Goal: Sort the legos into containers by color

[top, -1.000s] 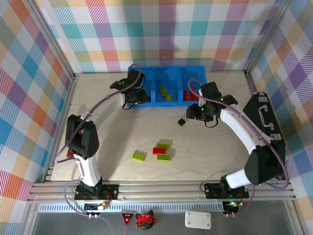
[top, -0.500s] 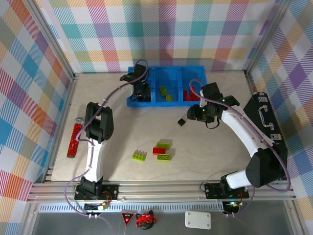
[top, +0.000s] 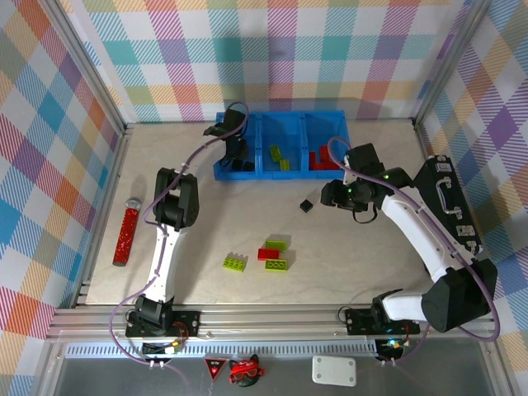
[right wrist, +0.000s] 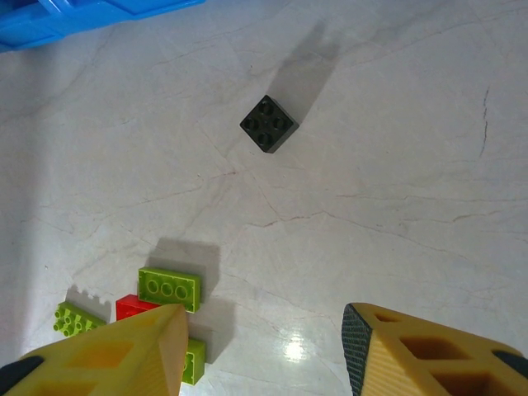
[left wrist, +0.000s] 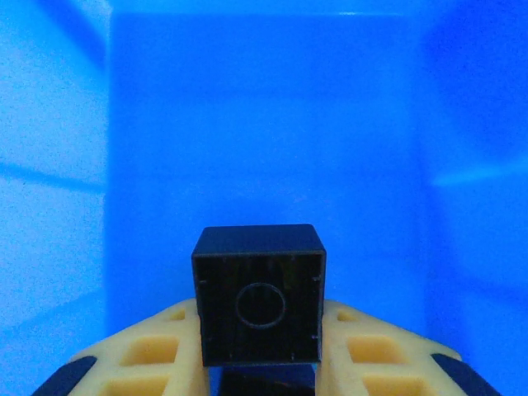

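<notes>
- Black plastic is what matters here: your left pincer [left wrist: 259, 334] is clamped tight on a black brick [left wrist: 259, 307]. It grips the brick by its sides, with the hollow underside facing the wrist camera.
- In the last second that arm has swung from the front left corner of the blue bin [top: 285, 172] to hang over its left compartment [left wrist: 264, 124]. It has moved a few centimetres in the last half second.
- I judge the carry finished, so only the release is left. The floor you can see under the brick is bare blue.
- The other colours have their places already: green bricks [top: 279, 157] lie in the middle compartment and red bricks [top: 320, 157] in the right one.
- Your right pincer [right wrist: 264, 323] stands partly open with nothing in it, and it has drifted a little toward the near edge.
- A loose black brick [right wrist: 268, 124] lies studs up on the table [top: 371, 256], ahead of those fingertips and well apart from them. It lines up roughly with the gap, and from above it sits just to that pincer's left.
- Nearer you, three green pieces [top: 276, 265] and one red piece [top: 268, 253] wait unsorted.
</notes>
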